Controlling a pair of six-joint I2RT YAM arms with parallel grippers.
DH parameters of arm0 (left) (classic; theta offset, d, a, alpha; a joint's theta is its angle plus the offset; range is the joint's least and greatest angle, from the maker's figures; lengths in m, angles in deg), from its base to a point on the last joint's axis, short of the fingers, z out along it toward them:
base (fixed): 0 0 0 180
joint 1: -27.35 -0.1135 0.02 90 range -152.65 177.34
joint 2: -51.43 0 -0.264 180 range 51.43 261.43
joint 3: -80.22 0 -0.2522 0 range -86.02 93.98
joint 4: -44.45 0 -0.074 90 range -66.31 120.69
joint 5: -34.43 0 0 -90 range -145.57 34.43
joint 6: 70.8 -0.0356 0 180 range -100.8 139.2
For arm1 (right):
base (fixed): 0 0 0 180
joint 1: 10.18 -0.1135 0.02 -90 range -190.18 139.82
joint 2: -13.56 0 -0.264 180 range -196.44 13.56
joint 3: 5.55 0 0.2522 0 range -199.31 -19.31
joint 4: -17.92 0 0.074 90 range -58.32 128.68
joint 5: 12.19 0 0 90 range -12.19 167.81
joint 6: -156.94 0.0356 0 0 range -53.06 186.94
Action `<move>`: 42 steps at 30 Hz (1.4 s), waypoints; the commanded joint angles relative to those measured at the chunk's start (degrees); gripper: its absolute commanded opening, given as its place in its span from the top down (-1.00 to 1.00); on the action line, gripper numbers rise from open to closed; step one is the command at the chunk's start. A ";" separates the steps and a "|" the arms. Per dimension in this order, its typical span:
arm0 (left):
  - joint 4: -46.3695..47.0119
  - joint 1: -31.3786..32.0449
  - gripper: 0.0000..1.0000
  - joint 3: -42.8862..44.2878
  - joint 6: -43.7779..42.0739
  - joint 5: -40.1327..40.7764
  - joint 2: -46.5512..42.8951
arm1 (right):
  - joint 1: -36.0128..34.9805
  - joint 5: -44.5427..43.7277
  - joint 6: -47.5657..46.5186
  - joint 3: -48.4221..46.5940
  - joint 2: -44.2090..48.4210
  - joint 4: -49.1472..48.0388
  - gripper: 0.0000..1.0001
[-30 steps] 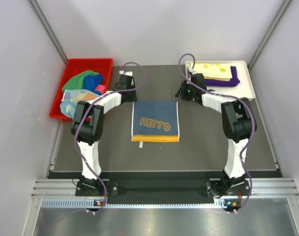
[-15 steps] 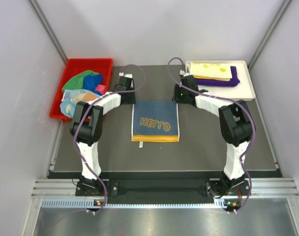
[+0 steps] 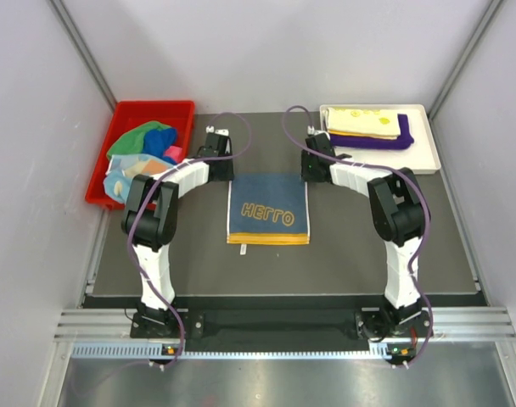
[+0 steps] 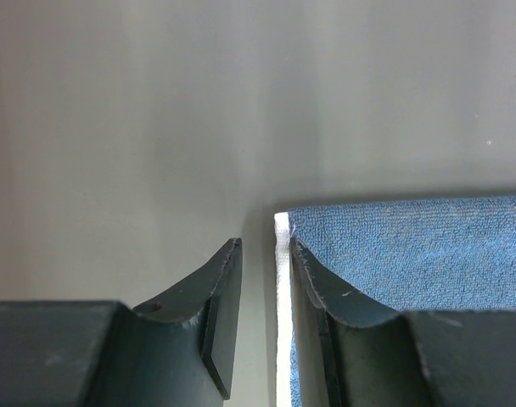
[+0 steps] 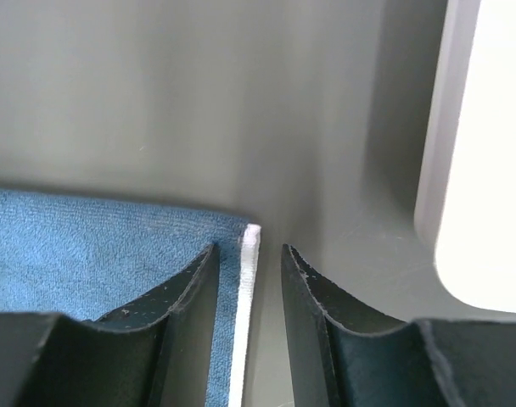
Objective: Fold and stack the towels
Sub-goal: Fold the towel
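Several crumpled towels [image 3: 143, 144], green, blue and pink among them, heaped in red bin [image 3: 180, 108] at far left of bench [image 3: 351, 246]. Just right of that, left hand [image 4: 265, 243] down at far-left corner of navy towel [image 3: 268, 208]: jaws parted, straddling the white hem, apparently not yet pinching, though hard to be sure from so close. Navy towel itself spread flat mid-bench, yellow lettering up, yellow band along near edge. Right hand [image 5: 249, 248] likewise at far-right corner, jaws apart with the hem in the gap. Farther right, white tray [image 3: 429, 153] with folded yellow towel [image 3: 364, 121] and purple towel [image 3: 389, 142] lying together.

Likely light, limp, grippy terry; no stiffness, so bound to sag between two holds. Best taken at both far corners, pinched through the hem, lifted together and kept taut for folding toward near edge.

Against a second ago: right hand turned and lowered slightly at the towel's corner; left hand barely shifted; navy towel unmoved.
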State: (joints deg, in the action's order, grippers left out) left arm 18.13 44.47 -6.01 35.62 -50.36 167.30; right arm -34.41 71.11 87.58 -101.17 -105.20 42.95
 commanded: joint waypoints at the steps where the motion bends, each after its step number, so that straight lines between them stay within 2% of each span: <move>1: 0.78 -0.25 0.32 -0.11 -0.34 0.50 0.67 | 0.06 -2.09 -0.69 -0.58 0.11 -1.77 0.28; 13: 3.06 -0.42 0.24 -1.43 0.97 -4.59 -0.03 | 1.38 5.64 0.01 2.50 0.81 -9.24 0.28; 26: 3.94 -0.87 0.24 -0.64 2.47 -3.71 1.63 | 2.52 8.89 0.10 3.29 -0.16 -9.95 0.31; 42: 8.69 -0.87 0.44 -3.01 4.14 -1.96 1.02 | 3.13 10.30 0.19 3.47 -0.68 -10.30 0.70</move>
State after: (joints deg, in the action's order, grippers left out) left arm 22.70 43.92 -8.09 39.03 -53.16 168.20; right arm -32.09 80.73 87.95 -97.68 -105.20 34.51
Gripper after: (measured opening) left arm 0.292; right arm 0.160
